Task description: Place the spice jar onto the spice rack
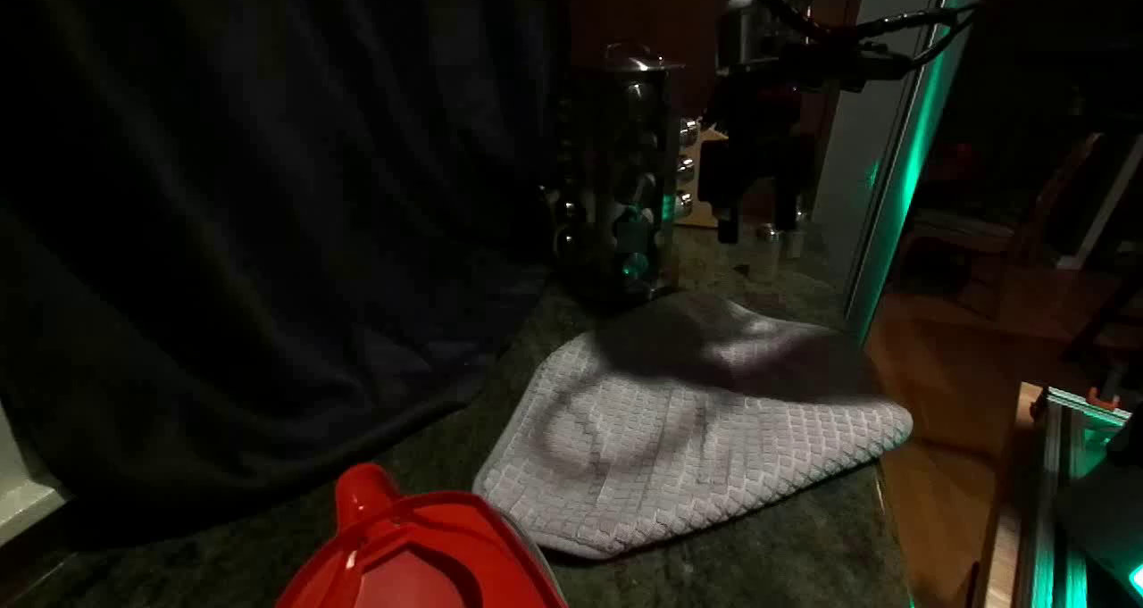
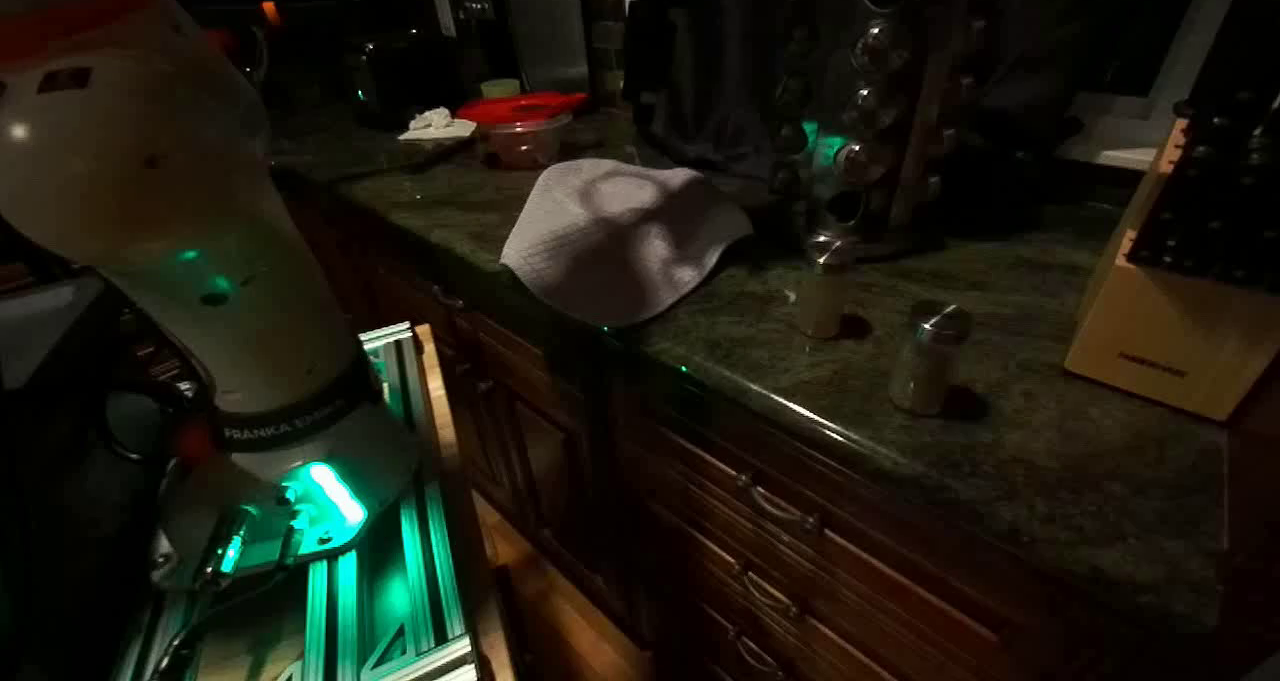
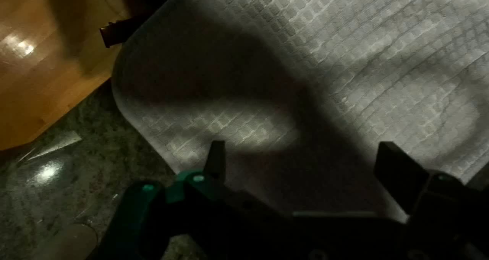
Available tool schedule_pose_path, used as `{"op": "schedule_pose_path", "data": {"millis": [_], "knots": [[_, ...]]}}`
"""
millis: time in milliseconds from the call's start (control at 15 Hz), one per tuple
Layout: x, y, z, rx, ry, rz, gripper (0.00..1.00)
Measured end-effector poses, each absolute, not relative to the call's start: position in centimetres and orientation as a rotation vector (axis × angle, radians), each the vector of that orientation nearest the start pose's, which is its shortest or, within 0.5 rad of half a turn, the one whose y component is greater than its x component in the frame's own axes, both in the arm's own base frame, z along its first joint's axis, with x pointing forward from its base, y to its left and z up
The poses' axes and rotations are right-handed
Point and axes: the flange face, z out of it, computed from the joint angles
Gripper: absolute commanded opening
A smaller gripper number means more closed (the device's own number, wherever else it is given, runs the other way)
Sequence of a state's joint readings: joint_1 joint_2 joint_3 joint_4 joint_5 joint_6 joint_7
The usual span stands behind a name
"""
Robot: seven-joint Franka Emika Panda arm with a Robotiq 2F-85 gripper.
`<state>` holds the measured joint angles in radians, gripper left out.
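Gripper (image 3: 303,157) spread, empty; near jar (image 2: 928,361), 4 o'clock of far jar (image 2: 823,296) in ext. view, may tip if grip's off-ctr.

We see a grey cloth (image 1: 643,474) with a matt weave raised in small squares, and a dark drape (image 1: 268,188) in soft, dull folds. The bench (image 2: 1080,451) looks like mottled stone, polished to a gloss. On the spice rack (image 1: 616,179) the jar caps (image 1: 687,165) are shiny metal; so are the caps of the spice jar (image 2: 926,366) near the knife block (image 2: 1165,361) and the spice jar (image 2: 822,296) near the rack. We read the knife block as smooth pale wood, the drawers (image 2: 860,566) as dark wood with metal handles (image 2: 785,513), the red lid (image 1: 420,537) as glossy plastic. The fingers (image 3: 399,176) of the claw (image 3: 301,153) look matt.
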<state>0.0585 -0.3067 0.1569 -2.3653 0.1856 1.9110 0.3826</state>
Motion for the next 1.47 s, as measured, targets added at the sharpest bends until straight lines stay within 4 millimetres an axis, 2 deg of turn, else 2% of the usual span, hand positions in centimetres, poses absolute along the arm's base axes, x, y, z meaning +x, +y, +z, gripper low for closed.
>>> {"op": "schedule_pose_path", "data": {"millis": [667, 933, 1133, 1467], "knots": [[42.1, 10.7, 43.2, -3.033, 0.383, 0.268, 1.0], [42.9, 10.2, 44.1, -3.033, 0.334, 0.115, 1.0], [43.1, 8.9, 44.9, -3.015, 0.279, -0.032, 1.0], [42.7, 5.3, 45.7, -2.988, 0.251, -0.174, 1.0]]}}
